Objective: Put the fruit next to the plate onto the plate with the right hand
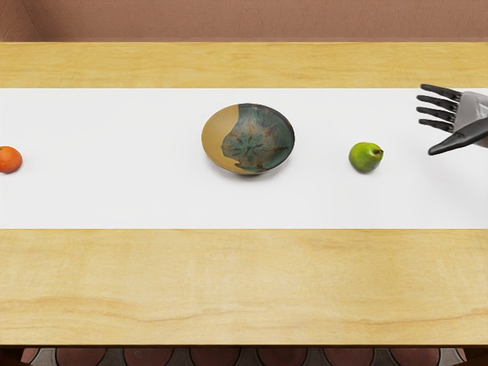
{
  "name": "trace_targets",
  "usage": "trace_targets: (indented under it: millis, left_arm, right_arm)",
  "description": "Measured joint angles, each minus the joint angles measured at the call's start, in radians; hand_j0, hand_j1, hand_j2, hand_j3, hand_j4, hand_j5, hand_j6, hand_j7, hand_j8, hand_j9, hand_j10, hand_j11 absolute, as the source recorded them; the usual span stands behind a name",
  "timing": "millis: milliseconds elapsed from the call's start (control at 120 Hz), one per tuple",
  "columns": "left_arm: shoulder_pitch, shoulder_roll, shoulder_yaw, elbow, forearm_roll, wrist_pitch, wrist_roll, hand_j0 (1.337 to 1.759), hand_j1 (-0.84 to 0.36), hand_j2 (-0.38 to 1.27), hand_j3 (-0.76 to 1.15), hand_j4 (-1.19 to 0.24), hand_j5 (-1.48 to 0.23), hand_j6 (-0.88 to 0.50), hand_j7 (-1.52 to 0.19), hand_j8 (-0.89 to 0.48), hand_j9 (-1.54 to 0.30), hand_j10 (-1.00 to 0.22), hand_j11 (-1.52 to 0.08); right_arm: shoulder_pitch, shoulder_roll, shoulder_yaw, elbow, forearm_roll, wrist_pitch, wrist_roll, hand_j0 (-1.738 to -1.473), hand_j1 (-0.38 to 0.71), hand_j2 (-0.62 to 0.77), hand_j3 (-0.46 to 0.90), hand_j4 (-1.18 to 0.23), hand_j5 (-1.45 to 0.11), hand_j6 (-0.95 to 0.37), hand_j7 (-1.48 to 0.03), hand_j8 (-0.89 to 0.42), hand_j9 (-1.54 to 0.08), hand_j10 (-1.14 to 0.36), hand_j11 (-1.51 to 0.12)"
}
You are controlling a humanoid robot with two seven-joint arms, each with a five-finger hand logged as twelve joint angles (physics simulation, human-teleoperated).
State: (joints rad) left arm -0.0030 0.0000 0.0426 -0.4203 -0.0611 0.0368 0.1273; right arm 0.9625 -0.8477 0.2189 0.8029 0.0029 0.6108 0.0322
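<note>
A green pear-like fruit (pixel 365 156) lies on the white runner, a short way right of the plate (pixel 216 126). The plate is round, ochre and dark green, and holds nothing. My right hand (pixel 441 122) comes in from the right edge, its dark fingers spread and holding nothing. It hovers to the right of the fruit and slightly farther back, apart from it. An orange fruit (pixel 9 159) sits at the far left edge of the runner, well away from the plate.
The white runner (pixel 137 198) crosses a light wooden table (pixel 229 290). A brown wall band runs behind the table's far edge. No left arm shows.
</note>
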Motion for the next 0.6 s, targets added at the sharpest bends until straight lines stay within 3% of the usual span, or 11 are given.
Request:
trace_targets:
  millis: [258, 467, 525, 600]
  left_arm:
    - [0.000, 0.000, 0.000, 0.000, 0.000, 0.000, 0.000, 1.658, 0.35, 0.00, 0.00, 0.00, 0.00, 0.00, 0.00, 0.00, 0.00, 0.00, 0.00]
    - [0.000, 0.000, 0.000, 0.000, 0.000, 0.000, 0.000, 1.658, 0.35, 0.00, 0.00, 0.00, 0.00, 0.00, 0.00, 0.00, 0.00, 0.00, 0.00]
    - [0.000, 0.000, 0.000, 0.000, 0.000, 0.000, 0.000, 1.658, 0.35, 0.00, 0.00, 0.00, 0.00, 0.00, 0.00, 0.00, 0.00, 0.00, 0.00]
    - [0.000, 0.000, 0.000, 0.000, 0.000, 0.000, 0.000, 1.658, 0.35, 0.00, 0.00, 0.00, 0.00, 0.00, 0.00, 0.00, 0.00, 0.00, 0.00]
  right_arm:
    - [0.003, -0.001, 0.008, -0.001, 0.027, 0.000, 0.001, -1.658, -0.35, 0.00, 0.00, 0.00, 0.00, 0.00, 0.00, 0.00, 0.00, 0.00, 0.00]
    - [0.024, -0.002, 0.011, 0.008, -0.051, 0.000, 0.001, -1.658, -0.35, 0.00, 0.00, 0.00, 0.00, 0.00, 0.00, 0.00, 0.00, 0.00, 0.00]
    - [0.050, -0.007, 0.011, 0.065, -0.096, 0.000, 0.002, -1.658, -0.35, 0.00, 0.00, 0.00, 0.00, 0.00, 0.00, 0.00, 0.00, 0.00, 0.00]
    - [0.086, -0.033, 0.011, 0.194, -0.193, 0.000, 0.001, -1.658, -0.35, 0.00, 0.00, 0.00, 0.00, 0.00, 0.00, 0.00, 0.00, 0.00, 0.00]
